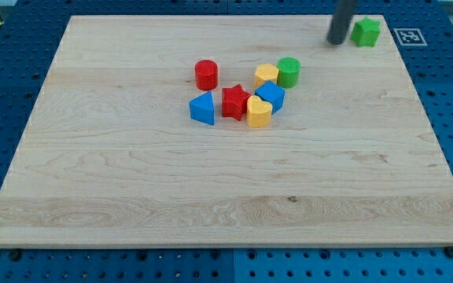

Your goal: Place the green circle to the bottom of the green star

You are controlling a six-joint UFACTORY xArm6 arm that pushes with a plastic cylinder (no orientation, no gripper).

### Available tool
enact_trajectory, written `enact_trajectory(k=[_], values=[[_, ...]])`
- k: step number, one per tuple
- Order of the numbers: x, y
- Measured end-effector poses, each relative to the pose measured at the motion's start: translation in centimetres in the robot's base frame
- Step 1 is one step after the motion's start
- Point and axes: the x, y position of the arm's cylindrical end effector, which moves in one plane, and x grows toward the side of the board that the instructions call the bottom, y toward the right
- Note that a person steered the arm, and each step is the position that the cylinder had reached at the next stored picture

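The green circle (pixel 289 71) stands in the upper middle of the wooden board, touching a yellow block (pixel 266 75) on its left. The green star (pixel 366 31) lies near the board's top right corner. My tip (pixel 336 41) rests on the board just left of the green star, close to it, and up and to the right of the green circle.
A cluster sits left of and below the green circle: a red cylinder (pixel 206 75), a blue triangular block (pixel 202 108), a red star (pixel 235 102), a blue block (pixel 270 96) and a second yellow block (pixel 259 112). The board's top edge (pixel 211 16) is near my tip.
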Motion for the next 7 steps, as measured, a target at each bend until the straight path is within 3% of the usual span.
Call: enact_trajectory(k=[2, 3, 4, 7], values=[[1.5, -12.5], [4.7, -16.0], [8.8, -15.2], [10.0, -9.4]])
